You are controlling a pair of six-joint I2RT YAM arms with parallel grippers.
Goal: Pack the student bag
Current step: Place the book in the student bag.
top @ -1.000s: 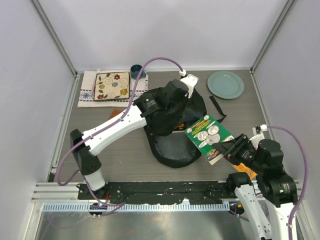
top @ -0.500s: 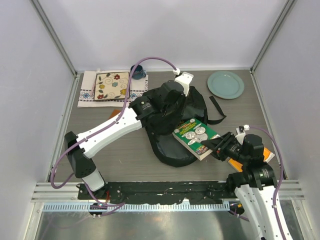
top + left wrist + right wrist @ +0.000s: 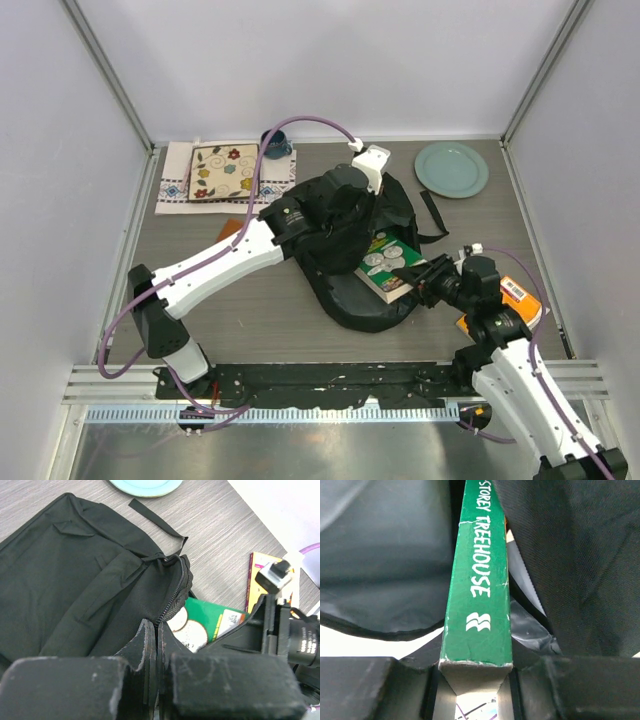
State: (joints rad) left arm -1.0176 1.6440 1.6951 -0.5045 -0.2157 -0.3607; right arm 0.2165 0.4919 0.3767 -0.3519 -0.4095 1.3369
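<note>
Here left gripper [image 3: 156, 632] pinches student bag [image 3: 65, 580] at zipper edge; right gripper [image 3: 420, 284] clamps green book [image 3: 480, 580] half-inside.

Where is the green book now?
In the top view, right of centre, the book sits partly inside the open bag, gripped by the right pincer.

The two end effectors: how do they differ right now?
The left end effector is pinched nearly flat on the backpack's zipper edge; the right end effector is spread wider around a green book. The left end effector is over the backpack; the right end effector beside it. Both are gripping something.
</note>
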